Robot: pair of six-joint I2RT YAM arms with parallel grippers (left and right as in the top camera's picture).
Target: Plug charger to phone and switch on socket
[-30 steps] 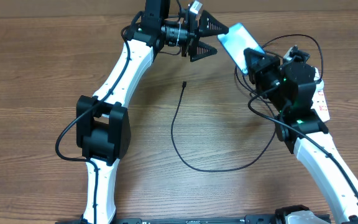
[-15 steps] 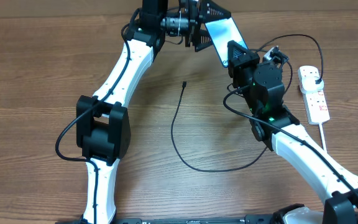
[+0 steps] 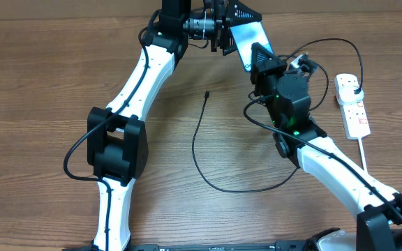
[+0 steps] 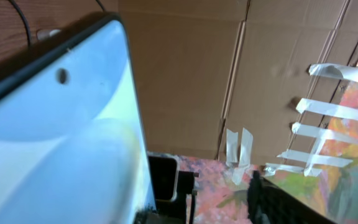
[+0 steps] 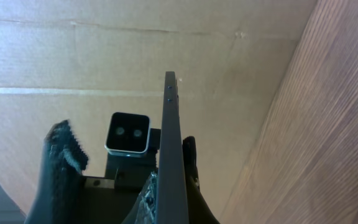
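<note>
The phone (image 3: pixel 246 38), light blue with a black edge, is held up off the table at the back. My right gripper (image 3: pixel 255 54) is shut on its lower end. In the right wrist view the phone (image 5: pixel 171 137) stands edge-on. My left gripper (image 3: pixel 237 29) is open and straddles the upper end. Its toothed finger (image 5: pixel 61 168) stands clear of one face. The phone (image 4: pixel 55 143) fills the left of the left wrist view. The charger (image 3: pixel 195 150) lies looped on the table, its tip (image 3: pixel 206 93) free. The socket (image 3: pixel 354 111) lies at the right.
The black cable curves behind the right arm toward the far end of the power strip. A white cord (image 3: pixel 363 150) leaves the strip toward the front. Brown cardboard walls (image 5: pixel 104 56) stand behind the table.
My right gripper has carried the phone left and back, between the left gripper's fingers. The left jaws have narrowed around it. The cable on the table has not moved.
</note>
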